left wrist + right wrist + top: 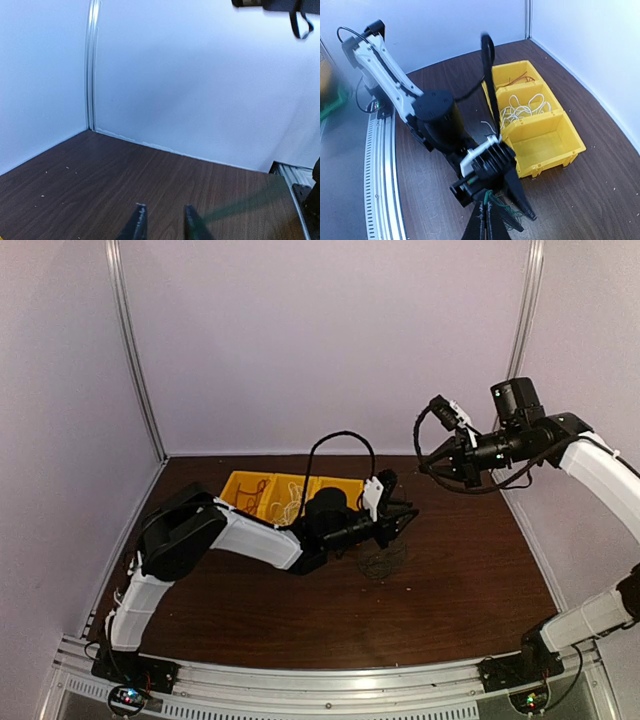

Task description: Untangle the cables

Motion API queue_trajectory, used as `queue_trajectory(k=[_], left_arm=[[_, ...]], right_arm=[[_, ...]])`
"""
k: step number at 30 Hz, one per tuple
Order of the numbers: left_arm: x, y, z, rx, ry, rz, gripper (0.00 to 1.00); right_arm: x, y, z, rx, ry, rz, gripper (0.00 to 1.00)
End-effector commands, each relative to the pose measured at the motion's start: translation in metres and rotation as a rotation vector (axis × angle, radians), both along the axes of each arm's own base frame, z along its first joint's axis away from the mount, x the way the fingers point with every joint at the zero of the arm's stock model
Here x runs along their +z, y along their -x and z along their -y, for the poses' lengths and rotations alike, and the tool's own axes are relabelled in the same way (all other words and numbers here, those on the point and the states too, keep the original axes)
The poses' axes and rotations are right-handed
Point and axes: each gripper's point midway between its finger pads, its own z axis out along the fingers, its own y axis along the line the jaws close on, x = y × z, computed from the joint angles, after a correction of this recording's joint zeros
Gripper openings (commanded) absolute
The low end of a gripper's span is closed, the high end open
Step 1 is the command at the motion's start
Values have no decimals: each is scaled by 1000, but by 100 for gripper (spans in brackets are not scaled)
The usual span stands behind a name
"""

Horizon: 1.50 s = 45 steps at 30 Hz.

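1. Top view. The left gripper (398,523) reaches out over the middle of the table (450,610) with its fingers spread a little. The dark cable (381,562) sits in a loose tangle just under the fingertips, and I cannot tell whether it touches them. Behind the gripper's wrist stands the yellow bin (232,483), with the red cable (250,496) in its left compartment and the white cable (291,504) in the middle one. The right arm (592,462) hangs high, well apart from the tangle. The table is dark wood grain, the walls (330,340) are pale, and a metal rail (330,682) runs along the near edge.

2. Left wrist view. The two fingertips stand a narrow gap apart with bare table between them. A greenish streak (240,202) runs off the right-hand finger, too blurred to identify. Ahead, the table meets the walls at a corner post (91,65).

3. Right wrist view. The right gripper (486,227) has its fingers drawn almost together. I cannot tell whether a strand is pinched between them. Just beyond its tips, the dark cable lies under the left gripper's fingers. Farther off to the right is the bin, with the white cable in its middle compartment and the red one in the far compartment.
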Motion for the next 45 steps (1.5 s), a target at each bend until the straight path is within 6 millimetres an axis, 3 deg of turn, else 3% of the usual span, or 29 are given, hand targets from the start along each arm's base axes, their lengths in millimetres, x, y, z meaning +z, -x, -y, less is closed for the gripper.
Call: queue_trajectory(k=[1, 4, 10, 16, 19, 23, 32, 36, 39, 42, 45], left_arm=[[-17, 0, 7, -35, 15, 24, 7], [-32, 3, 2, -42, -3, -3, 1], [-70, 12, -10, -54, -91, -47, 0], [-104, 13, -11, -58, -181, -83, 1], [-123, 14, -9, -67, -233, -102, 5], [-138, 13, -10, -64, -265, -104, 14], [-145, 11, -13, -42, -280, -117, 12], [-153, 9, -17, -18, -302, -127, 35], [-160, 6, -17, -10, -327, -131, 33], [-163, 5, -19, -6, -327, -140, 29], [-162, 4, -21, 1, -315, -150, 28]], right_arm=[[61, 18, -2, 59, -89, 120, 0], [94, 17, 6, 51, -105, 194, 0], [179, 11, 27, 42, -231, 332, 0], [240, 20, 40, 94, -367, 388, 0], [258, 23, 47, 99, -390, 417, 0], [266, 26, 52, 96, -396, 435, 0], [280, 41, 57, 100, -403, 482, 0], [309, 64, 65, 140, -424, 566, 0], [338, 85, 74, 137, -476, 601, 0], [361, 121, 79, 199, -531, 665, 0], [365, 117, 85, 174, -533, 706, 0]])
